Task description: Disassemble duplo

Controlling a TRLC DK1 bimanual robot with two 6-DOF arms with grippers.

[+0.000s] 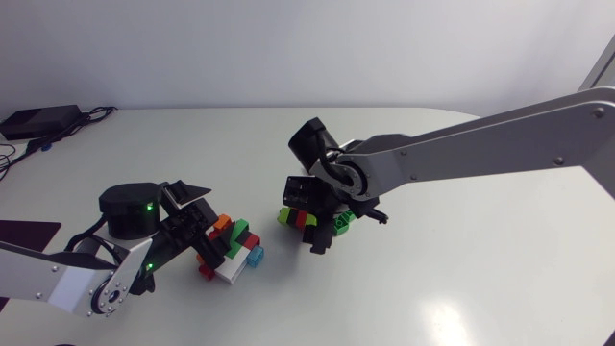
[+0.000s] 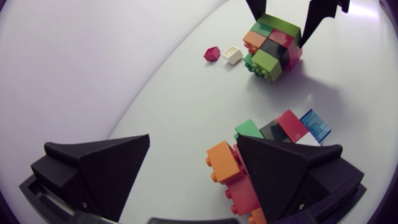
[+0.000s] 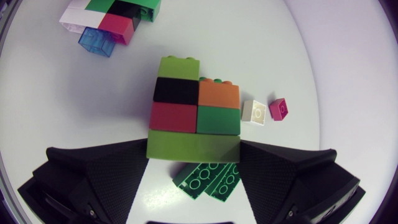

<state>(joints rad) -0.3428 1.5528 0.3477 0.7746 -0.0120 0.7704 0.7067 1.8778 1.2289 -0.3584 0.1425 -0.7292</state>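
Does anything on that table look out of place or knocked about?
Only small things: a pink brick and a white brick lie loose beside the stack in the right gripper, the pink one askew.

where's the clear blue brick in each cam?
Head view: clear blue brick on the flat cluster's edge.
Left wrist view: brick beside the cluster's red brick.
Right wrist view: brick against the white brick, far ahead.
Shared landmark: multicoloured duplo stack.

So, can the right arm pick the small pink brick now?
Probably not yet: the right gripper is shut on the block stack; the pink brick lies free beside it, past the white brick.
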